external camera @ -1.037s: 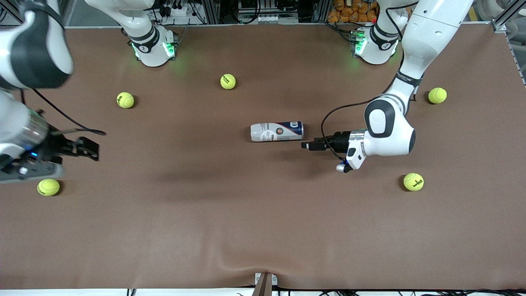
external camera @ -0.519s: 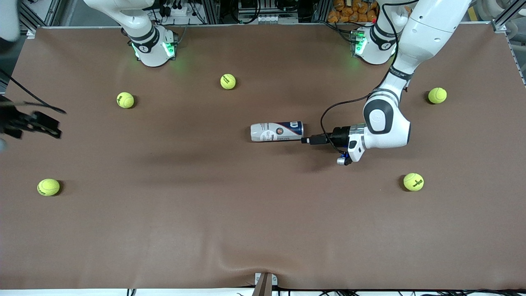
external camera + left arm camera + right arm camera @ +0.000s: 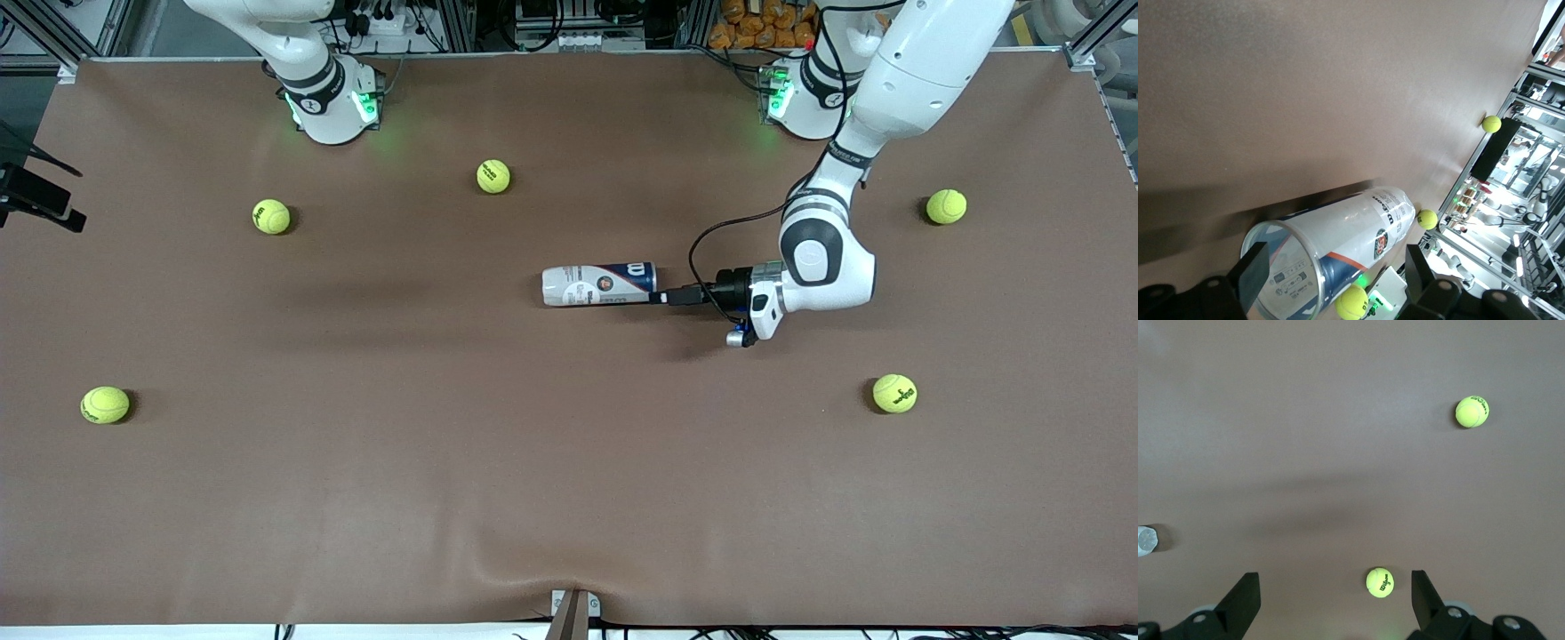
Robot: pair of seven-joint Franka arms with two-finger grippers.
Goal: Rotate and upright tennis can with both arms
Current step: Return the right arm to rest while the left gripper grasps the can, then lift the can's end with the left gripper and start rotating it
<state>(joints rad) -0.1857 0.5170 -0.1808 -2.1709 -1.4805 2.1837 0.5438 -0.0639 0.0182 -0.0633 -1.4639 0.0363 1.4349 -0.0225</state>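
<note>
Silvery tennis can (image 3: 599, 284) lies flat as the left gripper (image 3: 665, 298), fingers apart, reaches its rim; clamping seems next, right gripper (image 3: 1335, 603) apart, waiting.

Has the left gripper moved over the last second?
Yes. The left gripper has closed in on the lying tennis can, now at its navy end, fingers open around the rim; the can itself stayed put.

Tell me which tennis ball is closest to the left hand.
The ball nearer the camera at the left arm's end; the left hand is at the can's end, other balls lie farther.
</note>
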